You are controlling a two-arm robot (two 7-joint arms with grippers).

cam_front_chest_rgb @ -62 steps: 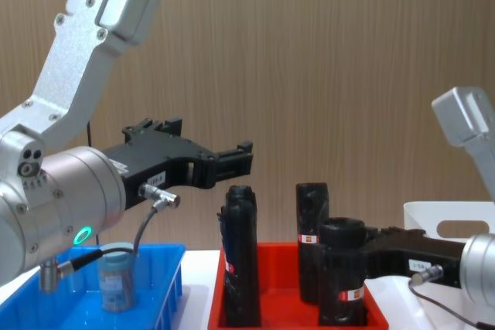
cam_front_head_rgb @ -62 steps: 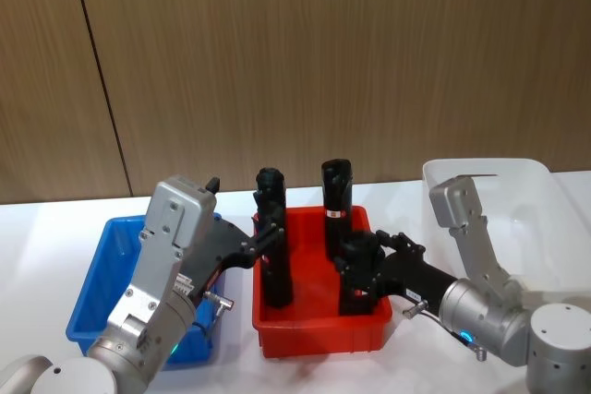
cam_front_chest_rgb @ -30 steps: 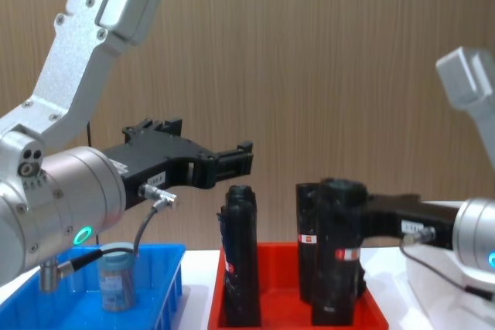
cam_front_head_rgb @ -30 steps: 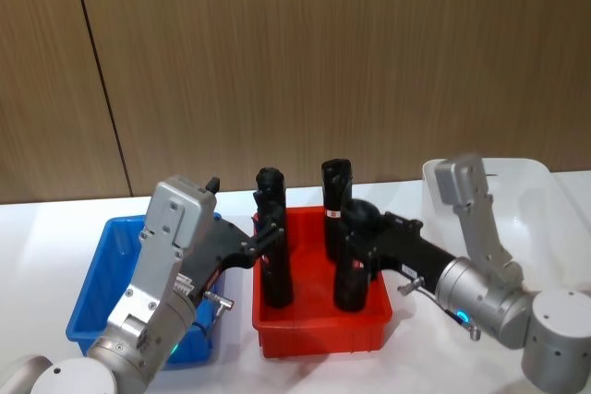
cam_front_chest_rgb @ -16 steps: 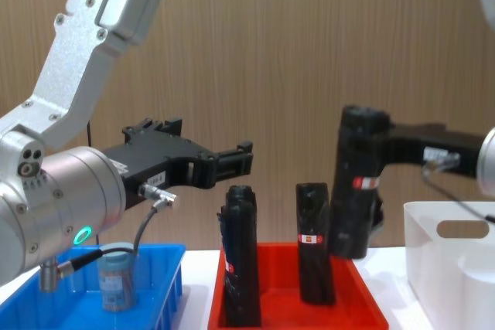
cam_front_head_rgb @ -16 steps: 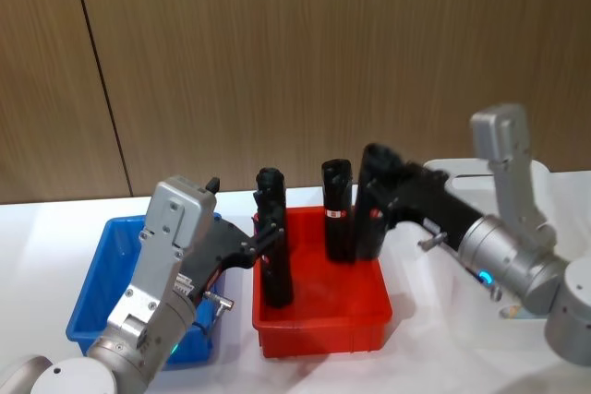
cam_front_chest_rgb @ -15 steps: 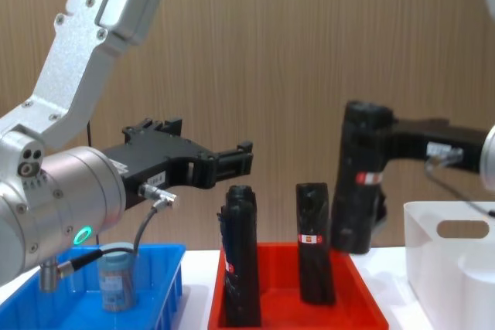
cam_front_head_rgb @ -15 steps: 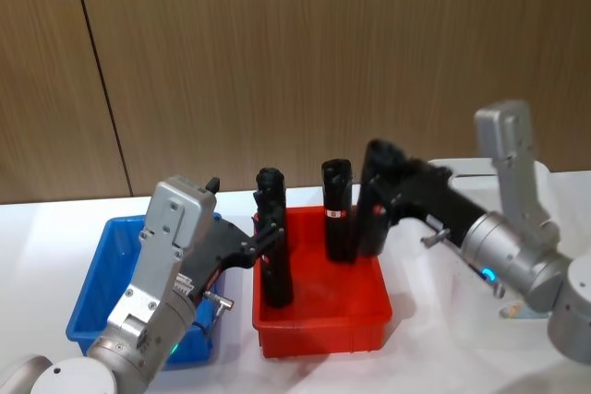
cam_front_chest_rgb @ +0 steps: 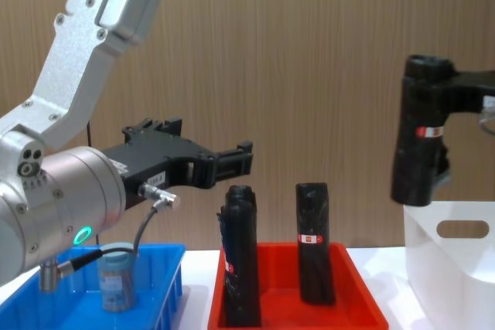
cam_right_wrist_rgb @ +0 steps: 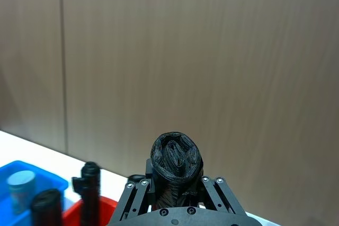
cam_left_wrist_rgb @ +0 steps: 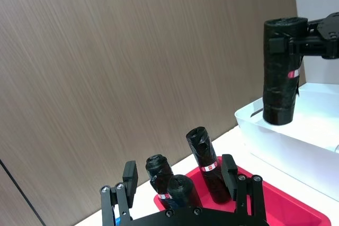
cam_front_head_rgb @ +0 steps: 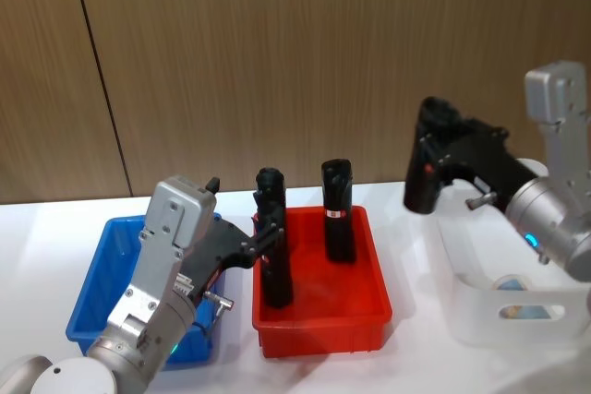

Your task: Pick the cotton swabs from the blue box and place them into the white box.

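One cotton swabs jar (cam_front_chest_rgb: 116, 277), clear with a grey-blue lid, stands in the blue box (cam_front_chest_rgb: 166, 262), also seen as jar (cam_right_wrist_rgb: 20, 189). My left gripper (cam_front_chest_rgb: 232, 161) hangs open above the gap between the blue box (cam_front_head_rgb: 97, 274) and the red tray, holding nothing. My right gripper (cam_front_head_rgb: 432, 140) is shut on a black roll (cam_front_head_rgb: 423, 193) with a red-white label, held upright in the air over the left wall of the white box (cam_front_head_rgb: 480, 306). A round grey-blue lid (cam_front_head_rgb: 506, 281) shows inside the white box.
A red tray (cam_front_head_rgb: 319, 334) sits between the two boxes with three black rolls standing in it. A wooden wall closes the back. The table in front is white.
My right gripper lifted a black roll out of the red tray and carried it up and to the right, over the white box. The left arm stayed still.
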